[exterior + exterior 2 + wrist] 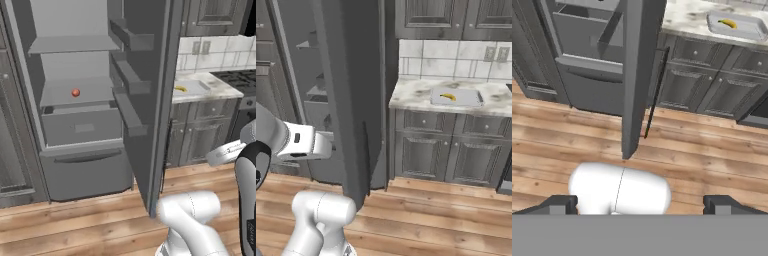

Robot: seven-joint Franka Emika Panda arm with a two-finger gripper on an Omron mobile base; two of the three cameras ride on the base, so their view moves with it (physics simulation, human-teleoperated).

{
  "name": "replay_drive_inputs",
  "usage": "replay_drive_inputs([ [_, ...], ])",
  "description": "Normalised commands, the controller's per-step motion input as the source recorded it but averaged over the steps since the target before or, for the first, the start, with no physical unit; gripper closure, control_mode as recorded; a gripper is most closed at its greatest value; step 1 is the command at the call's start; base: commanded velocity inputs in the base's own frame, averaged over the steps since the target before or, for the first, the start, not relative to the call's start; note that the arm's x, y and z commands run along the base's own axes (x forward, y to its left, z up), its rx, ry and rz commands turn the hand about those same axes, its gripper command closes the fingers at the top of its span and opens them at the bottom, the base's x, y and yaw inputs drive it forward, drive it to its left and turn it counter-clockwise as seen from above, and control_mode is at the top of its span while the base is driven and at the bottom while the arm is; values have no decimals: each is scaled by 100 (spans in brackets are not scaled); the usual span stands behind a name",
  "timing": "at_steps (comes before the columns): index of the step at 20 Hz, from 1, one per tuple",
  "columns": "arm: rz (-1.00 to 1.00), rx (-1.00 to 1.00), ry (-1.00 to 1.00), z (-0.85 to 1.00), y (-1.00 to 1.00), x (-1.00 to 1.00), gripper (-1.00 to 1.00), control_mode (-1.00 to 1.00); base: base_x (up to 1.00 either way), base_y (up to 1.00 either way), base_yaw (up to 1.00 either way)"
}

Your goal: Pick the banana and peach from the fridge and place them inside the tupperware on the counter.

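Already the banana [448, 97] lies inside the tupperware [472, 102], right of centre in the right base view, a small yellow curve on the tray's light-grey floor. The tupperware sits on the marbled counter [411, 95], in front of the pale tiled wall. In the hand view the same tray [751, 31] and banana [727, 23] show at the upper right. The peach [75, 92] rests on a middle shelf of the fridge [80, 125], left of centre in the left base view, alone on the grey shelf just above the pull-out drawer. The fridge door [150, 100] stands wide open, edge-on through the middle of that frame, its racks facing the shelves. In the hand view the gripper [639, 205] hangs over the wooden floor [712, 150] near the foot of the door, its two dark fingertips [559, 205] spread wide apart at the bottom corners with nothing between them.
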Motion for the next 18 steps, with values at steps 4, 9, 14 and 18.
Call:
replay_drive_inputs([
  [4,0,0,0,0,0,0,-100,100,0,87,0],
  [9,0,0,0,0,0,0,-100,100,0,94,0],
  [14,0,0,0,0,0,0,-100,100,7,88,0],
  [18,0,0,0,0,0,0,-100,100,27,31,0],
])
